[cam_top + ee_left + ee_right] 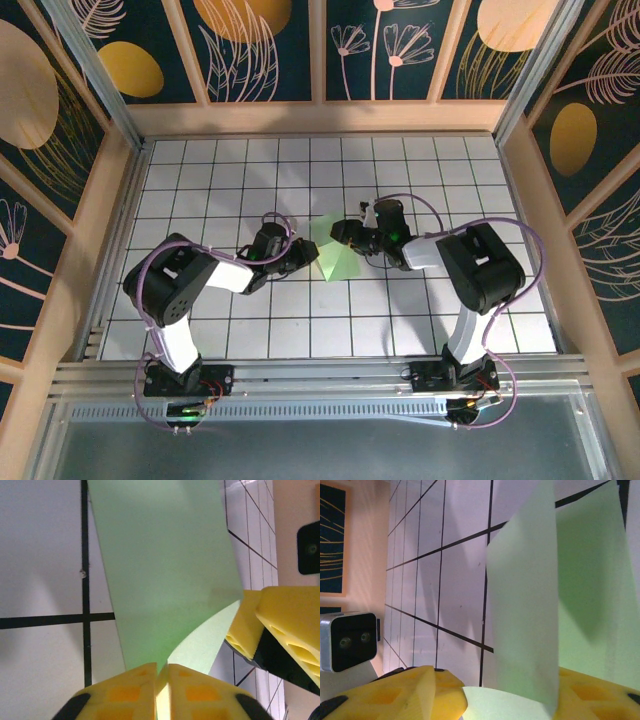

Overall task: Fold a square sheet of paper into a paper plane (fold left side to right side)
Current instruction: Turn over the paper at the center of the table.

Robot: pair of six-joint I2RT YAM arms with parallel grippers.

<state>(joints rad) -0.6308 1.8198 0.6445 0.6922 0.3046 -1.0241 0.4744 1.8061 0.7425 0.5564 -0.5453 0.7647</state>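
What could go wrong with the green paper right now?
1. The left gripper pinches just a corner of the paper, so that corner could slip out or tear if it gets pulled.
2. The right gripper stands open around a flap that curves upward; closing there might press a crooked crease.
3. The two grippers sit very close together, so they might bump.
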